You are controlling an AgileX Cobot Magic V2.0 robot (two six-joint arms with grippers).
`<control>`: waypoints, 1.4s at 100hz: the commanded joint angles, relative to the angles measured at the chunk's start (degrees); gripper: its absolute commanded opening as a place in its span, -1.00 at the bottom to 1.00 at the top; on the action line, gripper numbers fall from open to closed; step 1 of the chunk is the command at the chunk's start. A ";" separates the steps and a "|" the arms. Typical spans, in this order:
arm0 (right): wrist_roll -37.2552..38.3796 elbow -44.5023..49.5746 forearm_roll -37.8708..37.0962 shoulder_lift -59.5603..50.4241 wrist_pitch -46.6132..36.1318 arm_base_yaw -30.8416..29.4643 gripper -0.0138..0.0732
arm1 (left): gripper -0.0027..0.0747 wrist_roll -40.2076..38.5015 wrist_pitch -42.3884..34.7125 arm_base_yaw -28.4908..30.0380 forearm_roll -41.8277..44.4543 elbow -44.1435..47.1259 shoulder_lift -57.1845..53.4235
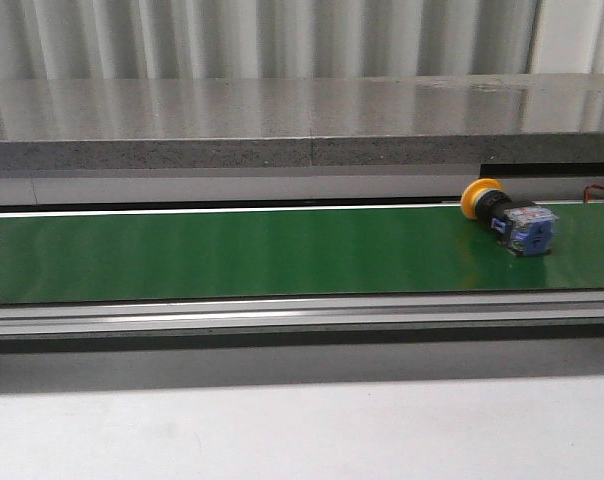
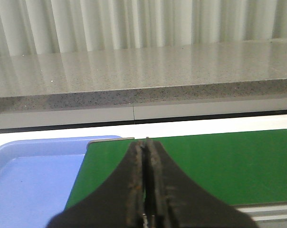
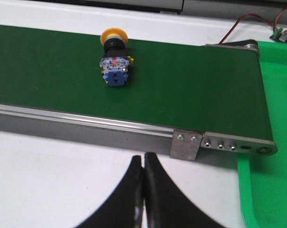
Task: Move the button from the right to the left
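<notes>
Grey stone counter (image 1: pixel 282 120) runs across the back in front view, w/ a pale ribbed wall behind it. Below it the green belt (image 1: pixel 232 250) spans the full width, metal rail along its near edge, white table (image 1: pixel 282 430) in front. Right wrist view shows the belt's end roller w/ a bolted metal bracket (image 3: pixel 186 145), and a green tray (image 3: pixel 272 190) just past that end. Left wrist view shows a blue tray (image 2: pixel 29 180) beside the belt's other end.

The button (image 1: pixel 509 217) lies on its side on the belt, far right in front view, close to the belt's back edge; yellow-orange cap points toward the back rail, blue-and-clear block toward the near side (red wires visible off to its right, beyond the belt).

Right gripper (image 3: pixel 143 164) hangs over the white table on the near side of the belt rail, jaws pressed together, nothing between them; button is well apart from them, across the belt width. Left gripper (image 2: pixel 146 147) sits above the belt's end near the blue tray, jaws also closed tight & empty; button doesn't show in that view.
</notes>
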 commanded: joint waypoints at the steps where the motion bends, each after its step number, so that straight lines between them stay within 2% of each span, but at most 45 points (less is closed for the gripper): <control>1: -0.51 0.48 -0.69 -3.19 -7.84 0.02 -0.84 | -0.98 -0.42 -4.34 -0.45 -0.45 2.31 -1.84; 12: -0.51 1.76 -0.70 -5.89 -10.44 0.02 -0.84 | -0.98 -0.42 -4.34 -0.45 -0.45 2.31 -1.84; 64: -0.51 1.82 -0.70 -6.16 -10.40 0.02 -0.84 | -0.98 -0.42 -6.07 -0.45 -0.45 2.20 -1.84; 90: -0.51 1.82 -0.70 -6.16 -10.40 0.02 -0.84 | -0.99 -0.42 -4.80 -0.45 -0.37 -2.83 1.66; 100: -0.51 1.82 -0.70 -6.16 -10.40 0.02 -0.84 | -0.99 -0.42 0.37 -0.45 -0.37 -7.36 5.69; 124: -0.51 1.82 -0.70 -6.16 -10.40 0.02 -0.84 | -0.98 -0.07 18.33 -0.45 -0.37 -19.27 19.44; 140: -0.51 1.82 -0.70 -6.16 -10.40 0.02 -0.84 | -0.94 -0.07 23.76 -0.45 -0.37 -24.59 27.79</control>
